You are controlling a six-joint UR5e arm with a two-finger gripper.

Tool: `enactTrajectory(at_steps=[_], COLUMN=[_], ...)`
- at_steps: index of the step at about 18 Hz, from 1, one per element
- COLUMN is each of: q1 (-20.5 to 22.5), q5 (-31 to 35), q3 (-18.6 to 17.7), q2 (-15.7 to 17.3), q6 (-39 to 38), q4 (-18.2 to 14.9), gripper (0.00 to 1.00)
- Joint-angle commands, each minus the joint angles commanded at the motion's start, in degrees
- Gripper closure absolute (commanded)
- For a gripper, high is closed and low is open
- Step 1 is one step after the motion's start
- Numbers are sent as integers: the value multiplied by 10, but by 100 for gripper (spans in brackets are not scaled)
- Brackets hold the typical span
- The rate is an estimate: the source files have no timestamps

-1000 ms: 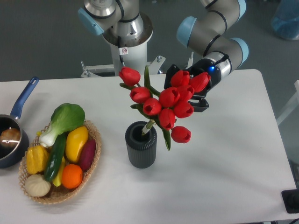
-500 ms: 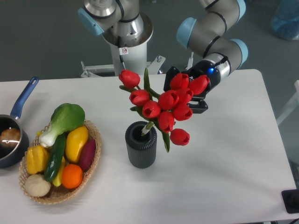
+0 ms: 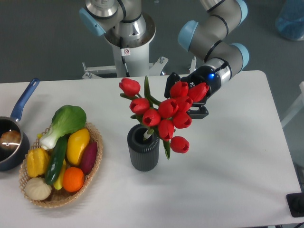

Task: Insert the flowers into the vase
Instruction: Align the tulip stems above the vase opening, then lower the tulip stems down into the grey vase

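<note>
The flowers point(image 3: 164, 111), a bunch of red tulips with green stems and leaves, lean from upper right to lower left, and their stem ends sit inside the mouth of the vase point(image 3: 143, 147). That vase is a short, dark, ribbed cylinder standing upright at the table's middle. My gripper point(image 3: 186, 96) is behind the upper right blooms. One black finger shows above the bunch and one below it, closed around the bunch. The blooms hide the contact itself.
A wicker basket point(image 3: 96, 156) of fruit and vegetables, with a green-and-white leafy one point(image 3: 66, 122) on top, lies left of the vase. A blue-handled saucepan point(image 3: 14, 137) sits at the left edge. The robot base point(image 3: 124, 35) stands behind the table.
The gripper and the bunch have shifted left and slightly down together. The stems now reach deeper into the vase mouth and the blooms sit lower.
</note>
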Motion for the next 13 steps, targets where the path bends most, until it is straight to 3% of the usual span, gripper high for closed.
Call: enactTrajectory(at_steps=[13], q1=[-7], q5=[39], q3=[-33], q2=[-12], q6=[51], q4=[-1], gripper=[92])
